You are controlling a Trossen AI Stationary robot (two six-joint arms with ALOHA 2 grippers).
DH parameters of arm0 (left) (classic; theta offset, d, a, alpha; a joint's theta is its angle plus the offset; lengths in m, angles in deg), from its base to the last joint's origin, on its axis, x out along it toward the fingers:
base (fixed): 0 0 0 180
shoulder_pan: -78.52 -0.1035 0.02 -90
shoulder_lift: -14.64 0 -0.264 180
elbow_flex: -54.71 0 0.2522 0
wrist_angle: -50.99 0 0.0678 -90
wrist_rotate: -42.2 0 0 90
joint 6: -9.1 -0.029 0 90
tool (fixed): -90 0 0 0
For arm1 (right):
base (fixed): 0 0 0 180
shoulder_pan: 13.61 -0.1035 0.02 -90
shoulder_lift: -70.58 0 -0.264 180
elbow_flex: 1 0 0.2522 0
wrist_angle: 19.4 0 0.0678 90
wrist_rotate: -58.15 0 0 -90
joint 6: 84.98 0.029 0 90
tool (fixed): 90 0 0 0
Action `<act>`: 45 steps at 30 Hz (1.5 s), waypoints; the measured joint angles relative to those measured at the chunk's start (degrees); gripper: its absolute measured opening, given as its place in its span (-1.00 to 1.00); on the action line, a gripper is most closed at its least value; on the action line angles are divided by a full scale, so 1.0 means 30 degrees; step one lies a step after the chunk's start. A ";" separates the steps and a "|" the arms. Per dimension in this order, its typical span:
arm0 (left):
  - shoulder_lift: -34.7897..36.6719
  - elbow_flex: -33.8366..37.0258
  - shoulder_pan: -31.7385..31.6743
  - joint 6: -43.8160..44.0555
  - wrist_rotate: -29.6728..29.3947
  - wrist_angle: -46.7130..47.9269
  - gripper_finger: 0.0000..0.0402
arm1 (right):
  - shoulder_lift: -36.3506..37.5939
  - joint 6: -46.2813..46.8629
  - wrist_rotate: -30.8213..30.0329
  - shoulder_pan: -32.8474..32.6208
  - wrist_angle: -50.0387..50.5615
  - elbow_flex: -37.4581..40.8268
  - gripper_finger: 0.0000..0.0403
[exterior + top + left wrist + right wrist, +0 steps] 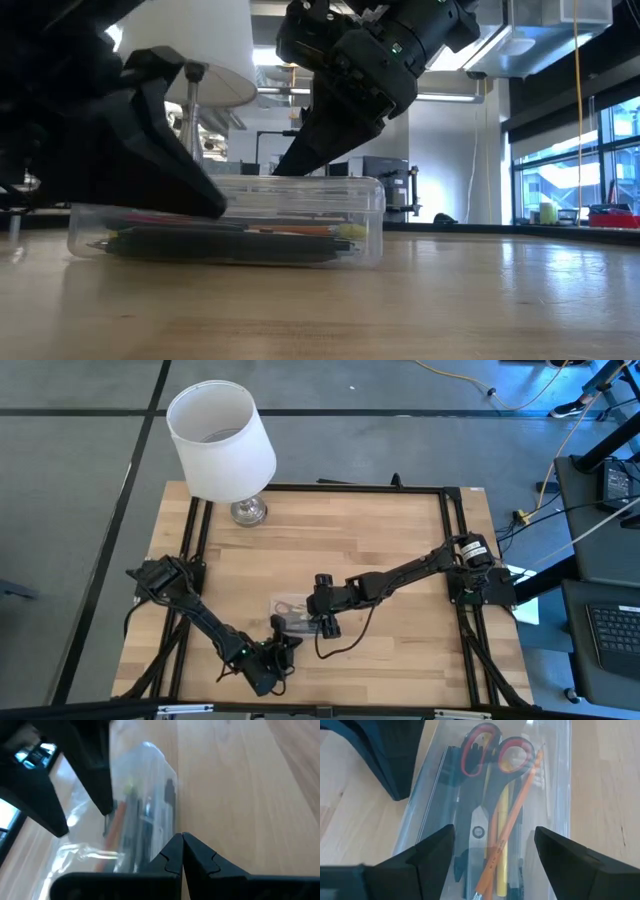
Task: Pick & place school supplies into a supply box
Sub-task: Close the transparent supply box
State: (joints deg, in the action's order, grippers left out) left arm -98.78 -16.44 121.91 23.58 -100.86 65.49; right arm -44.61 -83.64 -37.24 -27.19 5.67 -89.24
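A: Wooden table [423, 592], lamp [221, 440] at eleven o'clock; supply box [559, 780] at six, scissors [487, 755] and pencils [507, 837] inside.

B: Your right gripper [492, 852] hangs spread-fingered, empty, over it; left gripper [182, 851], clenched on nothing, touches the box. Descend and you risk nudging it.

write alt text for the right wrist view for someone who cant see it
A clear plastic supply box on a wooden table holds red-handled scissors, an orange pencil, a yellow pencil and dark pens. The open right gripper hovers right above it, fingers spread to either side. Part of the other arm shows beside the box.
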 joint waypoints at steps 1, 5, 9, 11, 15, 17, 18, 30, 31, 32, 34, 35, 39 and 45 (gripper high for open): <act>0.0024 0.0000 0.0026 -0.0004 -0.0151 -0.0159 -0.99 | 0.0000 -0.0025 0.0002 0.0000 0.0007 0.0000 0.40; 0.0031 0.0000 0.0119 0.0036 -0.0917 -0.0136 -1.00 | 0.0000 -0.0055 0.0043 0.0000 0.0026 0.0000 0.40; 0.0039 0.0000 -0.0119 0.0455 -0.0925 0.0180 -0.99 | 0.0000 -0.0129 0.0255 0.0007 0.0107 0.0000 0.40; 0.0036 -0.0005 -0.0251 0.0458 -0.0932 0.0285 -1.00 | 0.0000 -0.0165 0.0248 -0.0007 0.0190 0.0000 0.40; -0.0005 -0.0030 -0.0523 0.0530 -0.0904 0.0394 -0.99 | 0.0007 -0.0493 0.0217 -0.0007 0.0360 0.0000 0.40; -0.0020 -0.0036 -0.0666 0.0931 -0.0932 0.0623 -0.99 | 0.0022 -0.0521 0.0179 -0.0007 0.0479 0.0000 0.40; -0.0020 -0.0036 -0.0705 0.1087 -0.0940 0.0711 -1.00 | 0.0022 -0.0528 0.0176 -0.0007 0.0529 0.0000 0.40; 0.1307 0.0054 -0.0209 -0.0107 -0.1756 0.0970 -0.99 | 0.0036 -0.0572 -0.0253 -0.0029 0.0823 -0.0022 0.40; 0.1745 0.0025 -0.0125 0.0017 -0.2161 0.1131 -0.99 | 0.0036 -0.0579 -0.0254 -0.0036 0.0823 -0.0022 0.40; 0.2122 0.0000 -0.0079 0.0253 -0.2511 0.1412 -0.99 | 0.0036 -0.0596 -0.0254 -0.0036 0.0823 -0.0022 0.40; 0.2773 0.0016 -0.0035 0.1048 -0.3018 0.2565 -1.00 | 0.0036 -0.0824 -0.0245 -0.0036 0.0819 -0.0022 0.40; 0.3078 0.0029 -0.0110 0.1585 -0.3199 0.3205 -1.00 | 0.0036 -0.1112 -0.0201 -0.0036 0.0816 -0.0029 0.40; 0.3822 0.0015 -0.0753 0.4500 -0.2754 0.6012 -0.99 | 0.0036 -0.1811 0.0105 -0.0029 0.0809 -0.0029 0.40; 0.3686 0.0026 -0.2204 0.8275 0.1347 0.8904 -0.99 | 0.0036 -0.2604 0.1055 -0.0015 0.0823 -0.0029 0.40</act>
State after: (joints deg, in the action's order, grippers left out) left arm -87.72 -16.36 115.30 48.41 -96.82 92.20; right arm -44.50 -91.46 -34.07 -27.24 8.14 -89.32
